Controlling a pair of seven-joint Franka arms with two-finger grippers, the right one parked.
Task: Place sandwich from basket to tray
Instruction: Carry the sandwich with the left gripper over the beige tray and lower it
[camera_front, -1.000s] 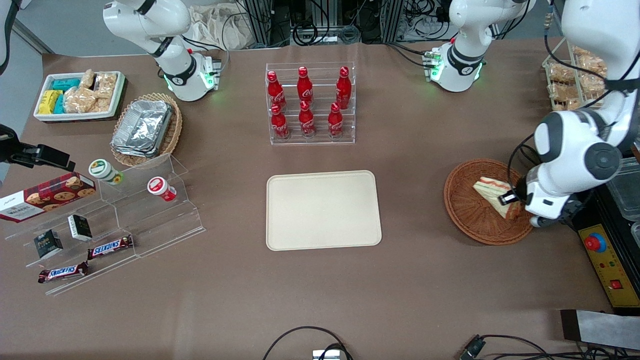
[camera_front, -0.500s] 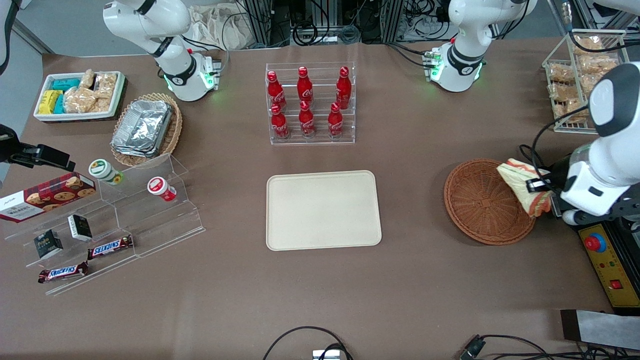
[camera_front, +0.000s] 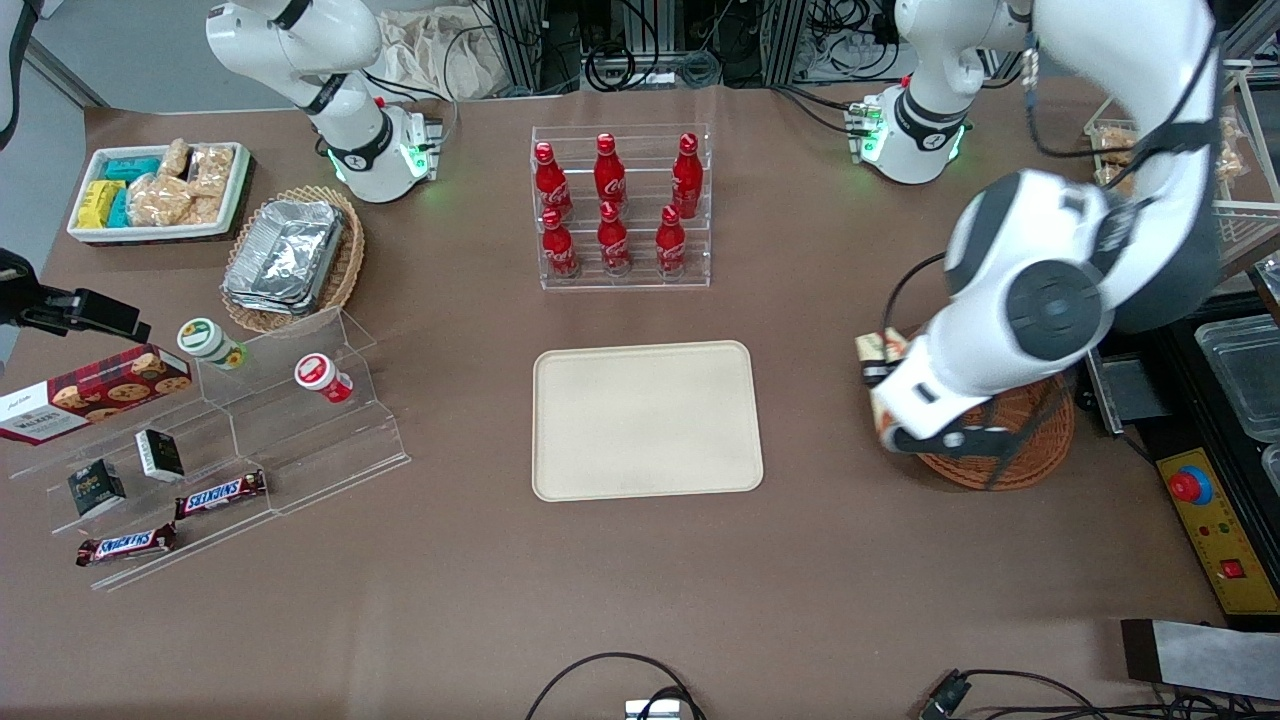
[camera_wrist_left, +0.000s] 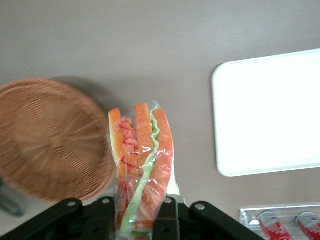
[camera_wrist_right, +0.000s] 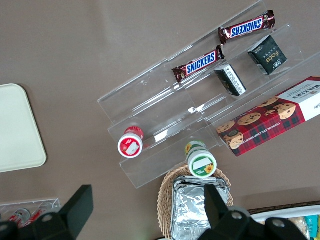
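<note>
My left gripper (camera_front: 878, 372) is shut on the sandwich (camera_wrist_left: 142, 165), a plastic-wrapped wedge with orange and green layers, and holds it in the air above the table. In the front view only a corner of the sandwich (camera_front: 872, 348) shows past the wrist. The round reddish-brown basket (camera_front: 1010, 445) is mostly hidden under the arm; it has nothing in it in the wrist view (camera_wrist_left: 45, 135). The cream tray (camera_front: 645, 420) lies bare on the table, toward the parked arm's end from the gripper, and also shows in the wrist view (camera_wrist_left: 265, 115).
A clear rack of red cola bottles (camera_front: 620, 205) stands farther from the camera than the tray. A yellow control box (camera_front: 1215, 515) and clear containers (camera_front: 1240, 375) sit at the working arm's end. A tiered acrylic snack stand (camera_front: 220, 440) is at the parked arm's end.
The gripper has lifted the sandwich out of the basket and carried it over the basket's rim toward the tray. The basket is left with nothing in it.
</note>
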